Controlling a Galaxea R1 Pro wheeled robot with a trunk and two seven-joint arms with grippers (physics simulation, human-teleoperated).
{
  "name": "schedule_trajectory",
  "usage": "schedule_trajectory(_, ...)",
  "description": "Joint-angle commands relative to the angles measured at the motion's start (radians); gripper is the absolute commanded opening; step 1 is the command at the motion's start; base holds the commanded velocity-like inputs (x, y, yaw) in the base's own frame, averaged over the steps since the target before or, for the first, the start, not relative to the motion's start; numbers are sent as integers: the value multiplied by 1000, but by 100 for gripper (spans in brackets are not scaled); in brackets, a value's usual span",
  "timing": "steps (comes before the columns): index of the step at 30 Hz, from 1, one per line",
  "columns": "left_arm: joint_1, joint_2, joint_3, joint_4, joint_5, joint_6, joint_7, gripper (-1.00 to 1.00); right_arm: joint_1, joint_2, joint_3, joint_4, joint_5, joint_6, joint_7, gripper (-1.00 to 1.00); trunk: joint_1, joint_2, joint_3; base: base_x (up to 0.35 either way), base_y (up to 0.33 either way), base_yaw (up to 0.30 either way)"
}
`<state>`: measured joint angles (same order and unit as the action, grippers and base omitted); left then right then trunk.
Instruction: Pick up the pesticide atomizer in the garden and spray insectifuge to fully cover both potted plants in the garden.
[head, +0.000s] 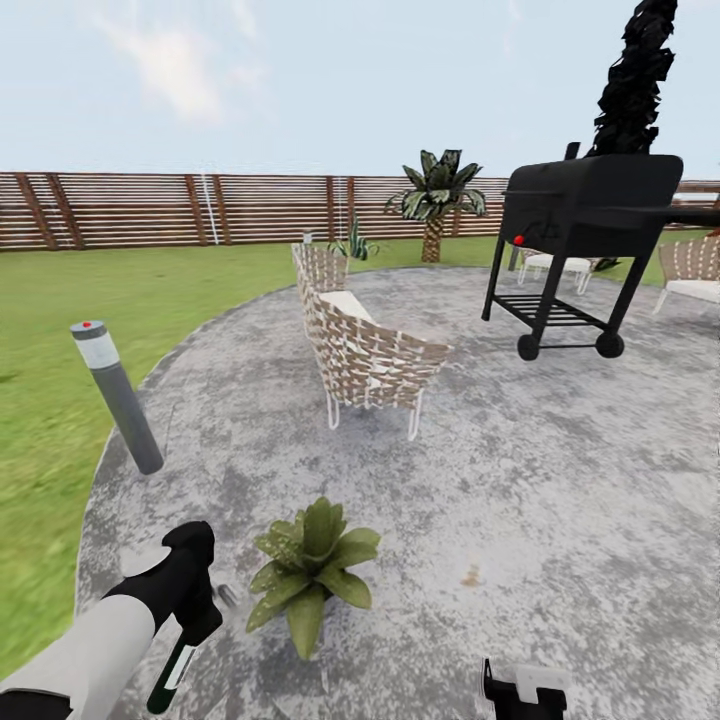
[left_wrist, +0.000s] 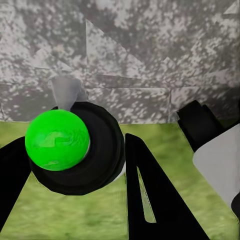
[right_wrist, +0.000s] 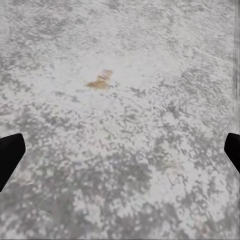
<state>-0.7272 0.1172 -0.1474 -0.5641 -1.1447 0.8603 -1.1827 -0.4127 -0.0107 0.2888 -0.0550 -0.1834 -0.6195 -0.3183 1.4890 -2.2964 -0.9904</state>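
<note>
**Fingers: left closed on atomizer, right spread**

Left gripper (head: 188, 622) fingers (left_wrist: 150, 195) clamp the pesticide atomizer (head: 172, 672), bottle hanging below them, just beside the potted plant (head: 311, 572) on the patio (head: 560, 500). Right gripper (right_wrist: 120, 150) fingers wide apart, holding nothing.

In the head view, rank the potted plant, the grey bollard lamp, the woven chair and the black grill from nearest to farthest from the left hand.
From the left hand, which grips the atomizer:
1. Potted plant, just beside it on the paving.
2. Bollard lamp, ahead at the lawn edge.
3. Woven chair, mid-patio.
4. Black grill, far across the patio to the right.
</note>
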Motion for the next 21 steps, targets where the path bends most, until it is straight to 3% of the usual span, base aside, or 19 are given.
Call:
schedule_trajectory(1, 0, 1, -4, -2, -6, 6, -10, -100, 0, 0, 9, 0, -8, -2, -2, 100, 0, 0, -1, -89, -273, 1)
schedule_trajectory(4, -1, 1, -4, -2, -7, 6, -9, -100, 0, 0, 9, 0, -8, -2, -2, 100, 0, 0, -1, -54, -117, 58)
schedule_trajectory(10, -1, 1, -5, -3, -6, 6, -9, -100, -1, 1, 9, 0, -8, -2, -2, 100, 0, 0, -1, 5, -14, 248)
schedule_trajectory(21, -1, 2, -4, -29, -6, 6, -9, -100, 0, -4, 9, 0, -7, -2, -2, 100, 0, 0, -1, 192, -189, 22)
